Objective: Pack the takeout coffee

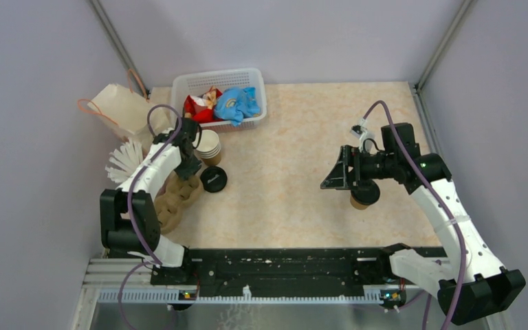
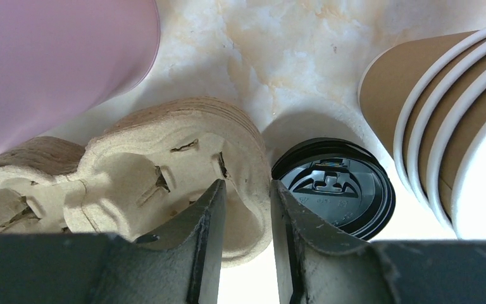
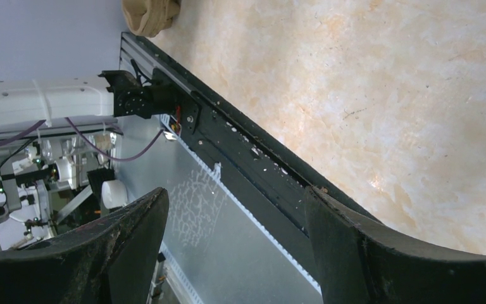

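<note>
**Takeout coffee capped but not yet packed**

Takeout coffee (image 1: 363,197), a small brown paper cup with a black lid on it, sits on the pale marbled table (image 1: 295,137), right of centre. It lies directly beneath the wrist of the right arm. From overhead, part of the cup is hidden by that arm, so I cannot tell whether it stands fully upright.

The right end effector (image 3: 235,193) has its two fingers wide apart with nothing between them. Its own camera looks past them to bare table and the black rail at the near edge. The cup is not in that view and is not held.

Well apart, on the left side of the table, lies a moulded pulp cup carrier (image 2: 164,164). The left end effector (image 2: 247,190) hovers at its rim with its fingers drawn close, leaving only a narrow gap. The carrier's edge shows in that gap, but I cannot tell whether the fingers are pinching it. A loose black lid (image 2: 332,187) lies just beside the carrier, and a stack of lidless cups (image 2: 430,126) rests next to the lid. A cream paper bag (image 1: 120,103) stands at the far left corner.

By my judgement the task is at an early to middle stage. The lid is on the cup, so the capping appears done. What is left is grasping the cup, carrying it across to the carrier, and seating it in a pocket. The bag may be the final container.
</note>
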